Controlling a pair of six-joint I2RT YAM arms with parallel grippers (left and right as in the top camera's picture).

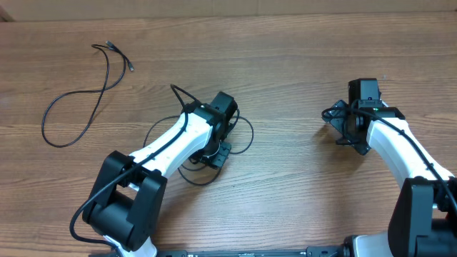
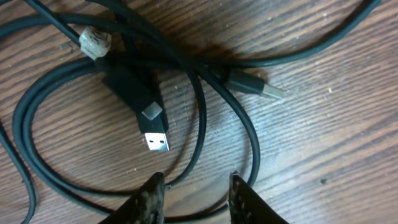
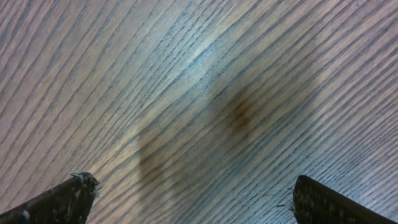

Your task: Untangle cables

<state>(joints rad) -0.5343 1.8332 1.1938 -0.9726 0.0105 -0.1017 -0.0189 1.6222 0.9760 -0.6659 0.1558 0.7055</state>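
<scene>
Your left claw [image 2: 196, 186] stands narrow (a small gap shows) over the bunched thin black flexible cables [image 2: 134, 93]; your right claw [image 3: 189, 193] is wide over the brown wooden table [image 3: 236, 74].

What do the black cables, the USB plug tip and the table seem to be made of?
The cables: likely a rubber or soft plastic jacket, matte black, bending in smooth loops. The USB plug tip: apparently bare metal, silvery and shiny. The table: wood or wood-look laminate; streaky grain, slight sheen.

Brown wood-grain table [image 1: 285, 43]
</scene>
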